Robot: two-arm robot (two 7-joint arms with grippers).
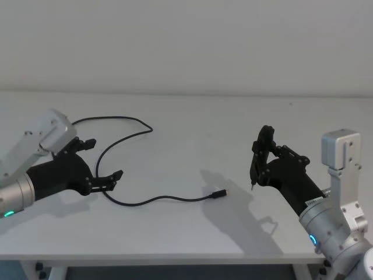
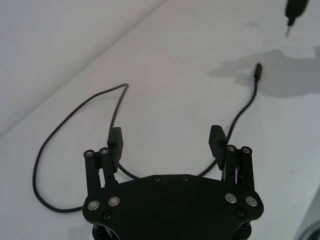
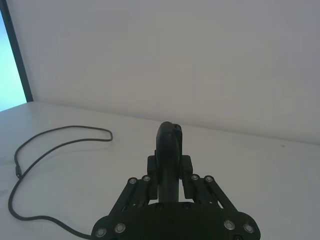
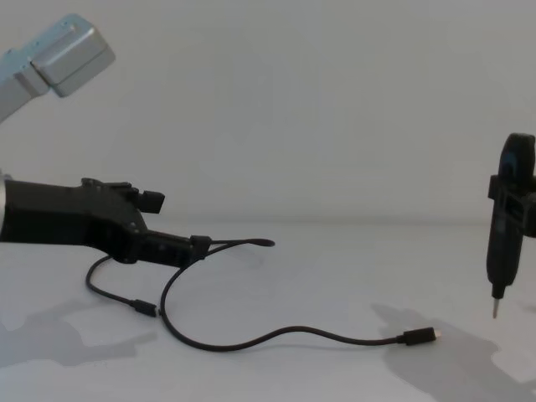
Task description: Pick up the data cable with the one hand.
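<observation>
The data cable is a thin black cord looping across the white table, one plug lying free at mid-table. My left gripper, the one hand, hovers open just above the cable's left bend, a finger on each side of the cord. In the left wrist view the open left gripper sits over the cable, which runs under its palm. From the chest view the left gripper is clear of the cable. My right gripper is shut on a slim black tool with a metal tip, held upright.
The bare white table reaches back to a white wall. Its front edge is close to me. The cable's second plug lies below the left gripper. The held tool hangs above the table at the right.
</observation>
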